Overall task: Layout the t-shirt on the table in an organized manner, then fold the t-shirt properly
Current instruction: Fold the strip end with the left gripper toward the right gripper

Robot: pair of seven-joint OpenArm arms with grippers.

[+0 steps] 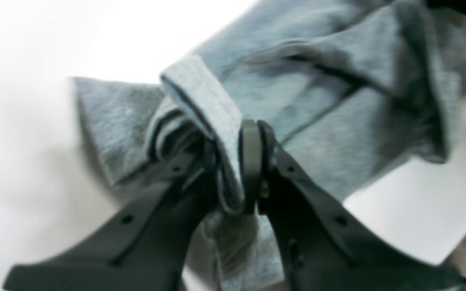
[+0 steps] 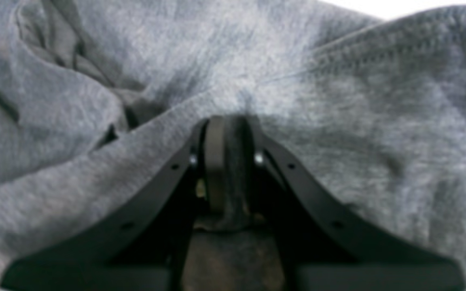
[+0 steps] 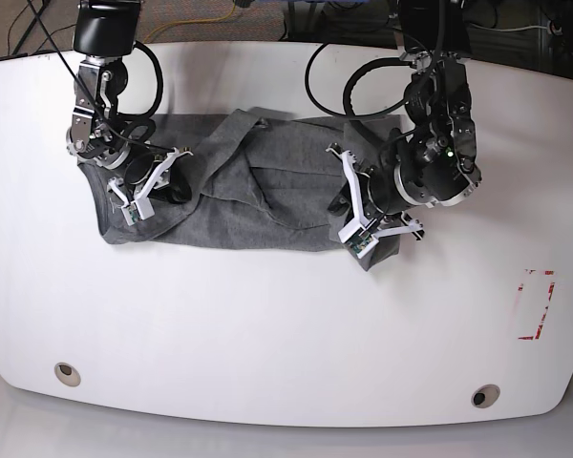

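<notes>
On the white desk (image 3: 267,334), the right claw (image 2: 227,133) pinches one end of the rumpled t-shirt (image 3: 258,196) while the left claw (image 1: 239,161) clamps the other, mid-layout; next, seemingly, the left shifts slightly inward and opens while the right stays put.

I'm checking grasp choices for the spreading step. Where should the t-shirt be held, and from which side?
Grip the t-shirt at its two outer ends, one from each side: it lies bunched in a wide band. The left gripper already pinches a folded hem; the right gripper is shut on cloth too.
</notes>
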